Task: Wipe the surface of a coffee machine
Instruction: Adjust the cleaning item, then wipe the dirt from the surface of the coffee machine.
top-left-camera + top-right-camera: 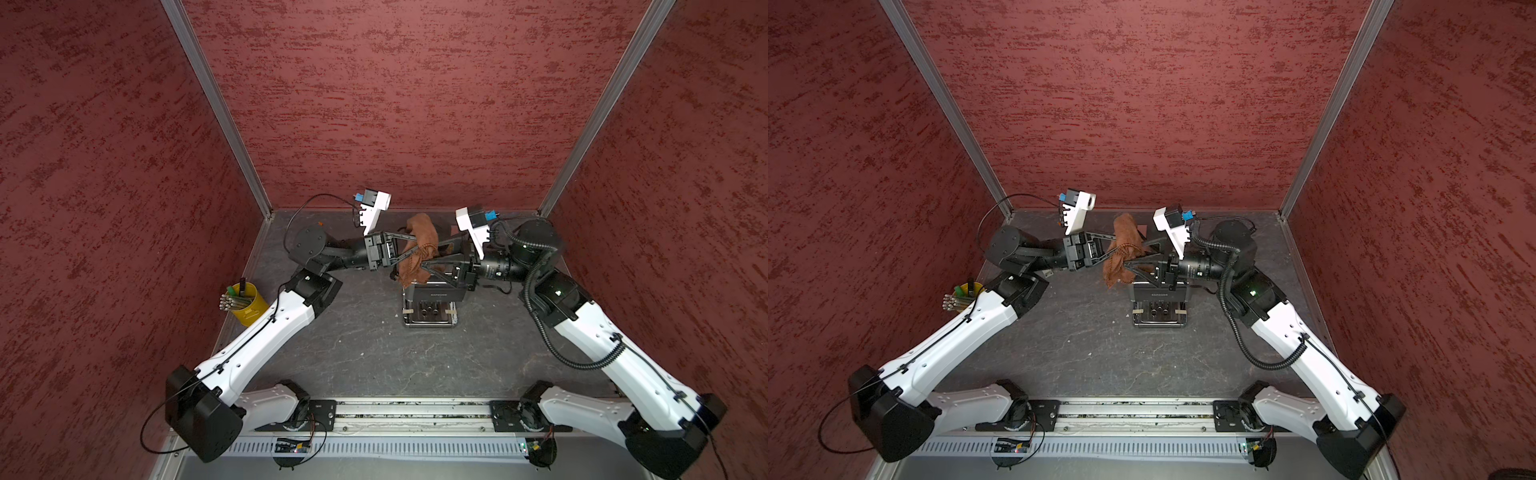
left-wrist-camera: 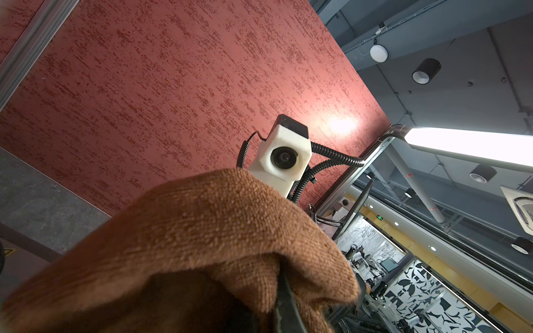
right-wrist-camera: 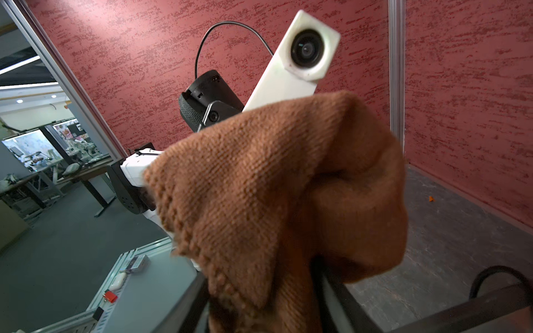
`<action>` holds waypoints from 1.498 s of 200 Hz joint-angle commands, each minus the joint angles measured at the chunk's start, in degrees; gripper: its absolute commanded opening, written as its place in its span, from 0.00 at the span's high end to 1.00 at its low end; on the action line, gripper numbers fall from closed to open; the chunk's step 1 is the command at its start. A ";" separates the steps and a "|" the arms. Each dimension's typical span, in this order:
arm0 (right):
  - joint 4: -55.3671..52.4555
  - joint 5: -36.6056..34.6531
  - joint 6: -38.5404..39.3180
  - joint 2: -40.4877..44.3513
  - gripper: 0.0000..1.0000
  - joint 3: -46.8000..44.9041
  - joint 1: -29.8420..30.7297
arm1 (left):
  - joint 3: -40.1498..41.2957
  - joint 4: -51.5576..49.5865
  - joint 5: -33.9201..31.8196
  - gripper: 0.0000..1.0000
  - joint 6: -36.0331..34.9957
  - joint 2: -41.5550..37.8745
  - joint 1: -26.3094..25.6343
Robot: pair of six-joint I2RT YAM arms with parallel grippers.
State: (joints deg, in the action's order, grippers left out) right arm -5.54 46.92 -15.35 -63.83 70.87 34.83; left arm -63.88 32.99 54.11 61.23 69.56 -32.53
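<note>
Boxy dark-fronted coffee machine [image 1: 434, 295], upright, central

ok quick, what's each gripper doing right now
left gripper: shut on the brown cloth
right gripper: jaws around the same cloth, half open, cannot tell if closing

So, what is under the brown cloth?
The coffee machine stands below the cloth: its dark front and drip tray show. Its top is partly hidden by the cloth, so I cannot see if they touch.
</note>
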 commanded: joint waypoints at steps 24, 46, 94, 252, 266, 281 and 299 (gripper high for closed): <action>2.70 -1.35 -1.06 0.77 0.86 1.46 0.42 | -0.70 -0.03 -0.37 1.00 -0.15 0.40 -0.23; 1.21 -5.88 -1.70 1.93 0.98 1.83 0.42 | -0.22 -0.94 -2.08 0.86 -0.77 -0.06 0.58; -17.99 -28.68 -0.35 3.85 1.00 6.60 -0.24 | -1.72 -18.73 -12.09 0.46 -10.46 -4.72 5.72; -40.34 -27.74 -2.84 9.65 1.00 -6.31 -19.18 | -55.99 -87.01 -46.42 0.31 -51.27 34.08 -7.61; -37.68 -25.51 -2.92 8.27 1.00 -7.53 -19.36 | -58.79 -87.88 -47.81 0.31 -51.84 36.60 -8.02; -34.09 -23.75 -3.18 6.38 1.00 -8.61 -19.69 | -62.44 -89.25 -49.01 0.30 -52.61 39.33 -8.20; -30.02 -23.70 -3.63 4.38 1.00 -8.62 -20.47 | -64.81 -89.51 -50.11 0.30 -53.37 41.70 -8.33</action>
State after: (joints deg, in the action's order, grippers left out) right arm -44.21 19.35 -17.80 -57.43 62.28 15.20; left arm -125.49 -52.23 7.38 10.94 108.36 -40.69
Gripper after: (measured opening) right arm 0.110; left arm 0.697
